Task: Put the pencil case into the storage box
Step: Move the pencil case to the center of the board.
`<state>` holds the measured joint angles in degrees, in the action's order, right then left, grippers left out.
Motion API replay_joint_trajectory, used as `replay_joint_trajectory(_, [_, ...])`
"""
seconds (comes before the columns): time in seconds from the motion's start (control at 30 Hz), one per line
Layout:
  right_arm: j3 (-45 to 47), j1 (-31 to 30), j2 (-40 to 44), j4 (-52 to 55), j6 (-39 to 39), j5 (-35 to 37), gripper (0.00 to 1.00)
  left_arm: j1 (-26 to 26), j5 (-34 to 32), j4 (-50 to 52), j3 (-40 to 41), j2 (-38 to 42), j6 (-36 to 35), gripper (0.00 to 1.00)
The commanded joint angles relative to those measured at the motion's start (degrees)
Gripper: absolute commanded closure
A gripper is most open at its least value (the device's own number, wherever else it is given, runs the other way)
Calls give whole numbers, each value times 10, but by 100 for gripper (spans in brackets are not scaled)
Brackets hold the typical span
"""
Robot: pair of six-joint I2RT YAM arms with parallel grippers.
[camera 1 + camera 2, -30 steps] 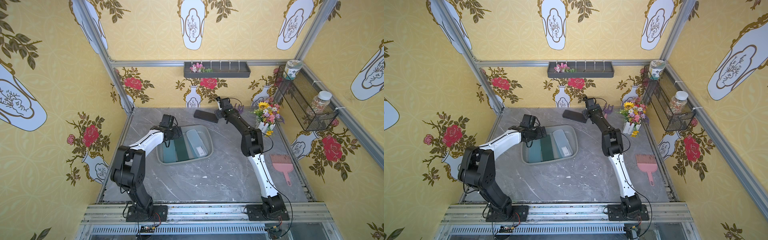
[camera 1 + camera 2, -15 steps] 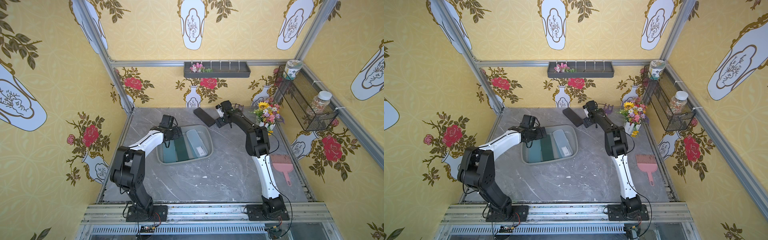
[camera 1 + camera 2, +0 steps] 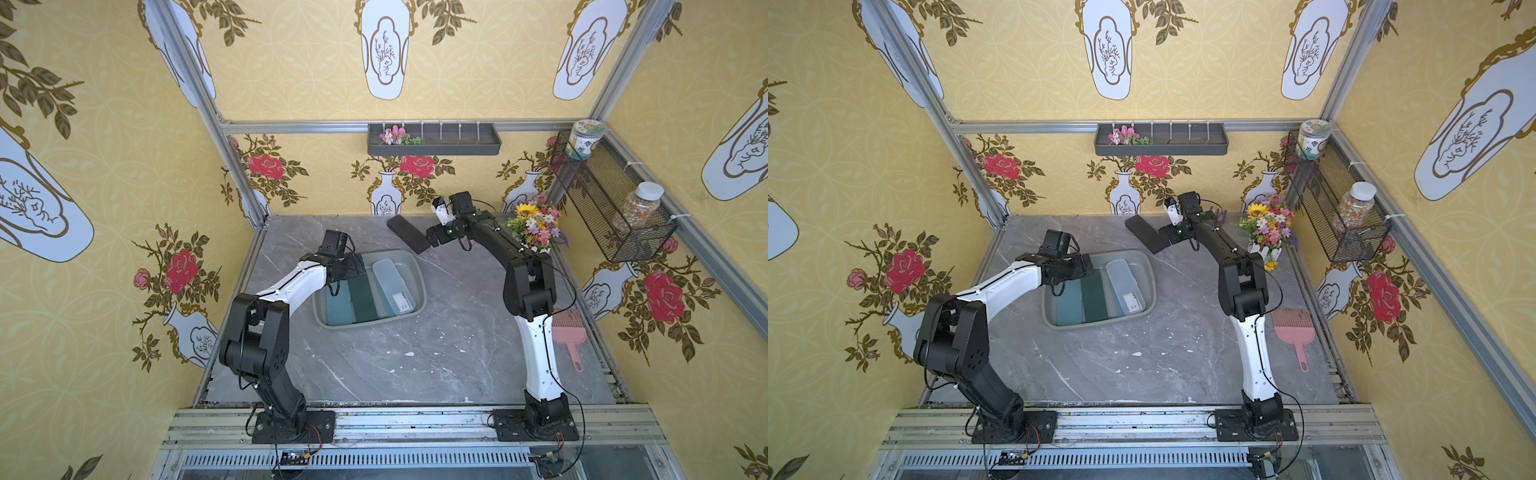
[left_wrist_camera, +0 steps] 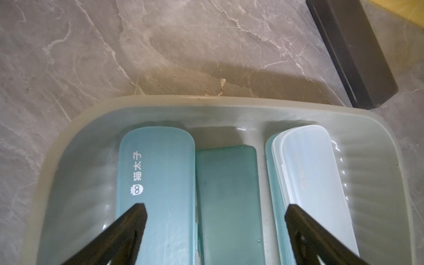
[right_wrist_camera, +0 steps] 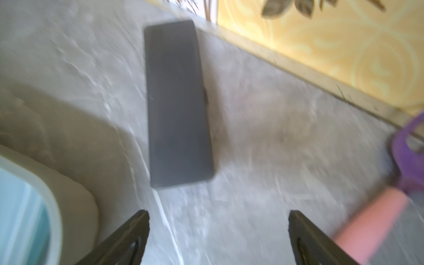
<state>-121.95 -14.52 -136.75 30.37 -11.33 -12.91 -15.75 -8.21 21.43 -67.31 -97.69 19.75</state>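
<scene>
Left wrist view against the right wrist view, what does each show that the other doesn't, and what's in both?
Only the left wrist view: three separate cases side by side in the storage box, teal case, dark green case and frosted white case. Only the right wrist view: a blurred pink and purple object. Both: the black pencil case on the marble table and the box's rim.

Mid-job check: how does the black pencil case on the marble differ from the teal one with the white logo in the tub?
The black rectangular plastic pencil case is plain; the teal plastic pencil case bears a white logo. The black case lies on the grey marble table; the teal case lies inside the shallow grey-green storage box. Both are long, slim and lie flat.
</scene>
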Motion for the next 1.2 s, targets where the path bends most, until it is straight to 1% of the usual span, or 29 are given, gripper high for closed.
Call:
replay_joint_trajectory(0.0, [-54,-10,-31,35,-3,-56,3,1,3,-2,4,0,-1,0])
replay_joint_trajectory(0.23, [-84,-31,-72,49,-19,-46,3,1,3,-2,6,-3,-1,0])
replay_joint_trajectory(0.57, [-92,-48,-99,36,-36,13,3,1,0,-3,8,-6,-3,0])
replay_joint_trajectory(0.87, [-111,-49,-126,42,-37,18,3,1,0,-4,7,-10,-3,0])
replay_joint_trajectory(1.17, [-108,-47,-125,26,-33,30,3,0,-1,-4,8,-12,-3,0])
